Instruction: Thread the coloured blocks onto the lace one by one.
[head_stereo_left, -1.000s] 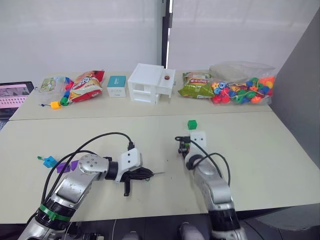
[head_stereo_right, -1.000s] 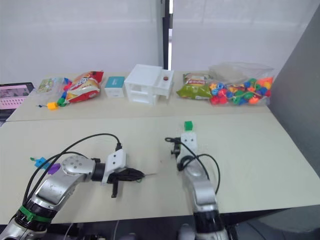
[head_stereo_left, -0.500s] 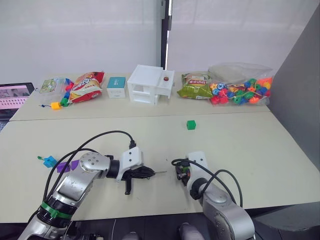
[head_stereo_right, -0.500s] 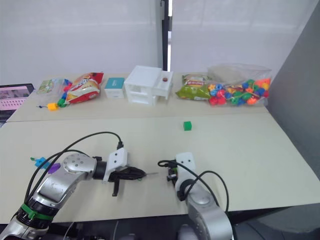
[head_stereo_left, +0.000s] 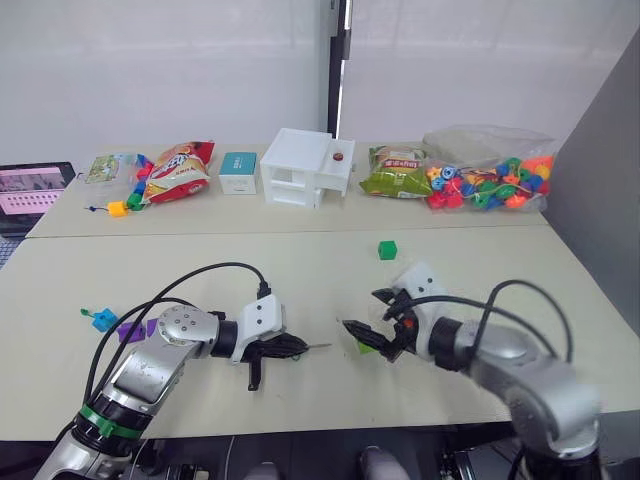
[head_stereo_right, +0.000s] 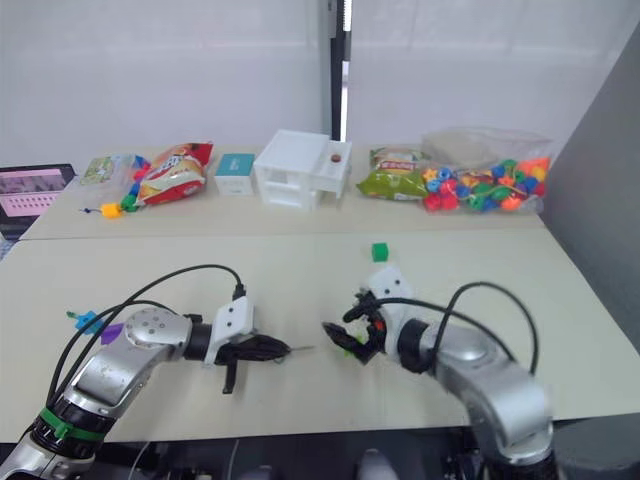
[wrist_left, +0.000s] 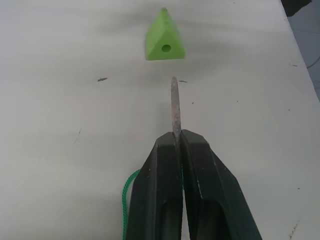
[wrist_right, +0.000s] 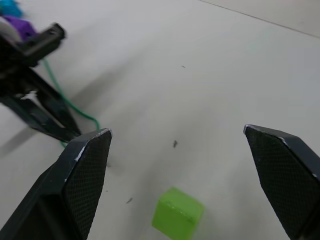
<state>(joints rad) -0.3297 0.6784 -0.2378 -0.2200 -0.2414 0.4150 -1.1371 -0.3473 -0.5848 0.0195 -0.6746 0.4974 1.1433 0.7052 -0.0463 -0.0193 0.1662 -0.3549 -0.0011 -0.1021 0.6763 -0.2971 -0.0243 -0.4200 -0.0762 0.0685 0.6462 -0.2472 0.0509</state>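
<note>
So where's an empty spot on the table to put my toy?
Bare room lies between the far green block and the back row of snack bags, and along the right edge. It is crowded around the left gripper and the right gripper.

bare table (head_stereo_left: 300, 275) between claws, green block (wrist_left: 164, 44) ahead

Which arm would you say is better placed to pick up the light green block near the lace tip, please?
Right: its open gripper brackets the green block, while the left gripper is shut on the lace.
</note>
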